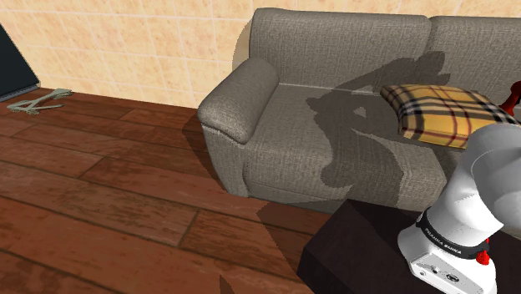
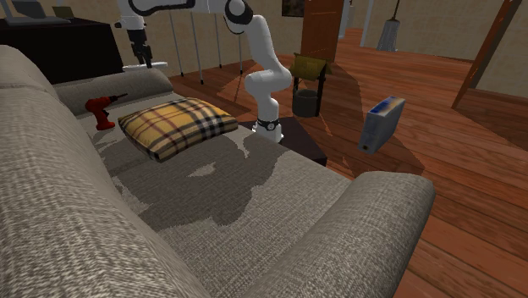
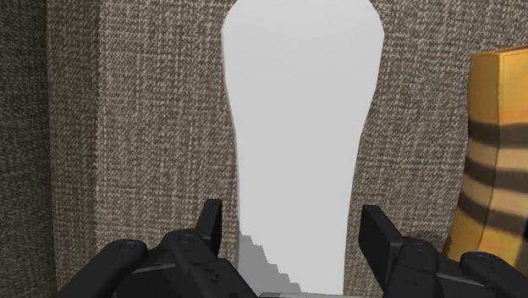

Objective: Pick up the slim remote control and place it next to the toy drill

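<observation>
In the wrist view a plain white slim remote (image 3: 296, 127) reaches forward from between my black fingers, which clasp its near end; my gripper (image 3: 292, 216) is shut on it over grey sofa fabric. From the second exterior view my gripper (image 2: 142, 56) hangs above the far armrest (image 2: 118, 85) of the sofa. The red toy drill (image 2: 100, 111) lies on the seat just below and toward that view's left of the gripper. The drill's red tip (image 1: 511, 98) also shows at the shoulder view's right edge.
A yellow plaid pillow (image 2: 178, 125) lies on the grey sofa (image 2: 254, 212) beside the drill. My stand (image 2: 296, 140) is next to the sofa. A dark bucket (image 2: 306, 100) and a blue-and-white box (image 2: 381, 123) are on the wooden floor.
</observation>
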